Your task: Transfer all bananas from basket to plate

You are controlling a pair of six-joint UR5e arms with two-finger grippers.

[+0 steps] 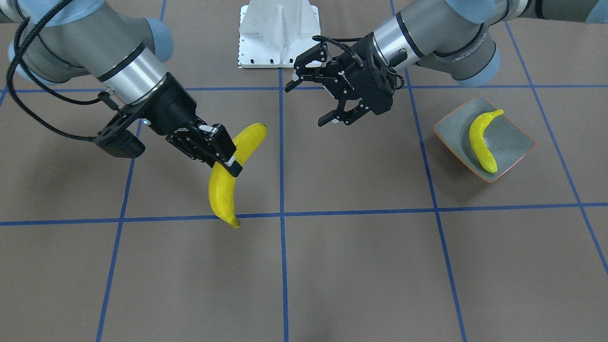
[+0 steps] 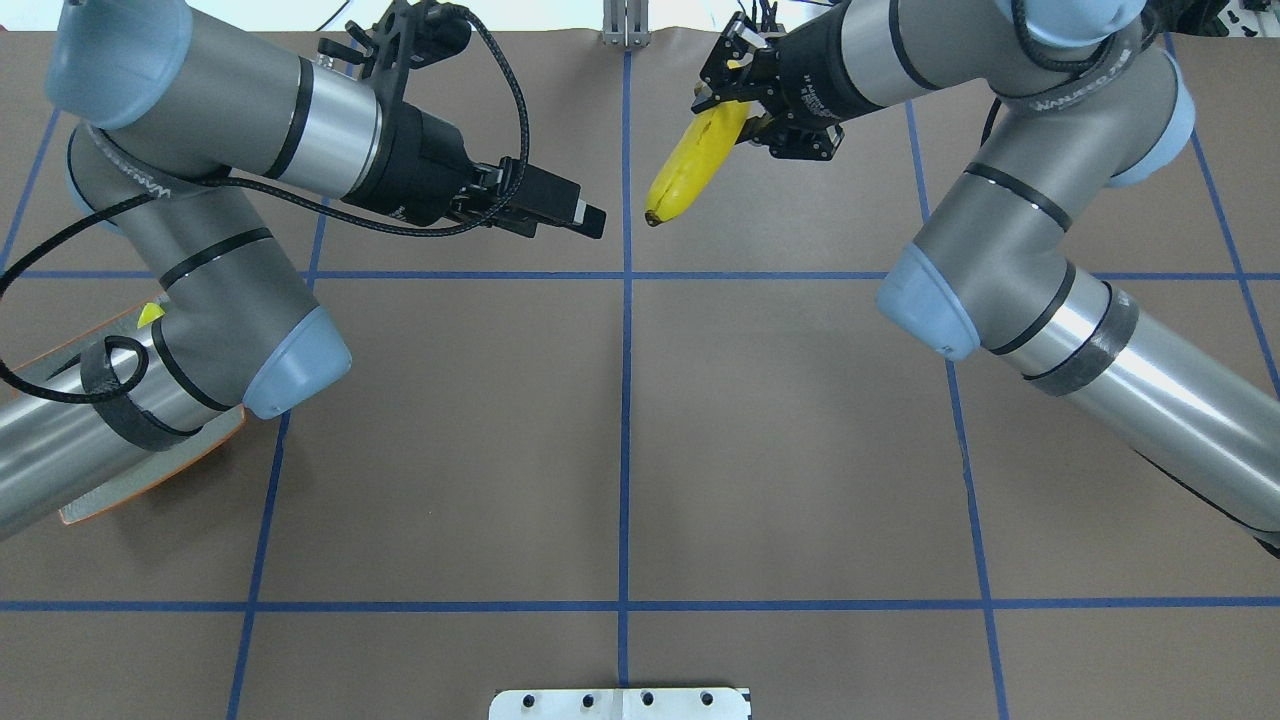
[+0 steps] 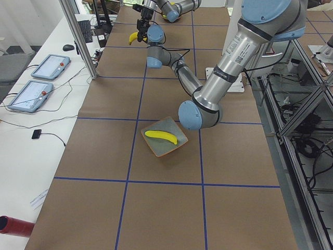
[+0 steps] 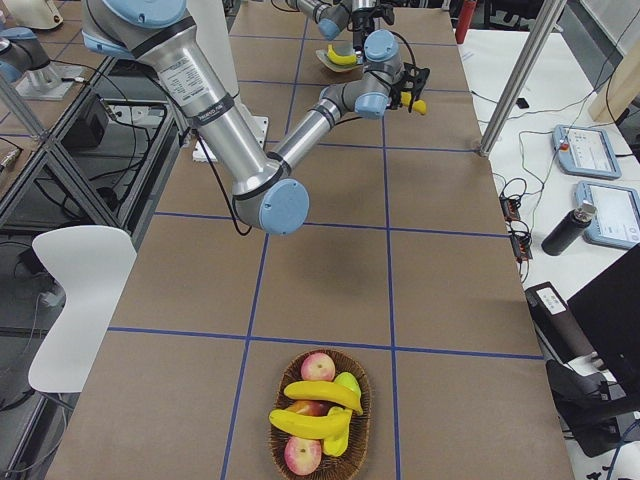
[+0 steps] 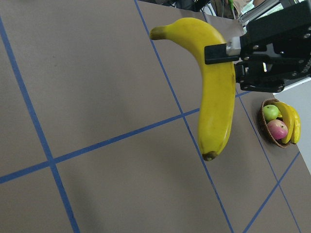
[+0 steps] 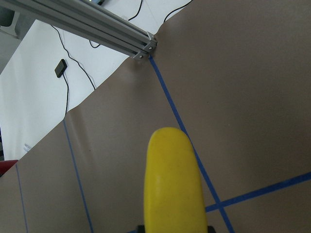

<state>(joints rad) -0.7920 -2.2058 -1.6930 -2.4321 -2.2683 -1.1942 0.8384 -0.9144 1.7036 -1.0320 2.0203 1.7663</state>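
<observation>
The right fingers [image 1: 232, 164] are clamped across a yellow banana [image 1: 222, 192]. One finger lies over its near face and the other is hidden behind it. The fruit sticks out past the fingers both ways, the longer, dark-tipped part on one side and the stem end on the other. It is held in the air above the brown tabletop [image 1: 361, 266].

The left fingers [image 2: 575, 210] stand spread wide with nothing between them. Their tips are turned toward the held banana, near it but apart.

Beyond the left fingers, on the side away from the right ones, the grey-green plate [image 1: 515, 142] rests on the tabletop with a second banana [image 1: 480, 142] lying in it. Far behind the right fingers, at the tabletop's end, the basket [image 4: 364, 405] holds more bananas [image 4: 322, 394] among apples [image 4: 318, 366].
</observation>
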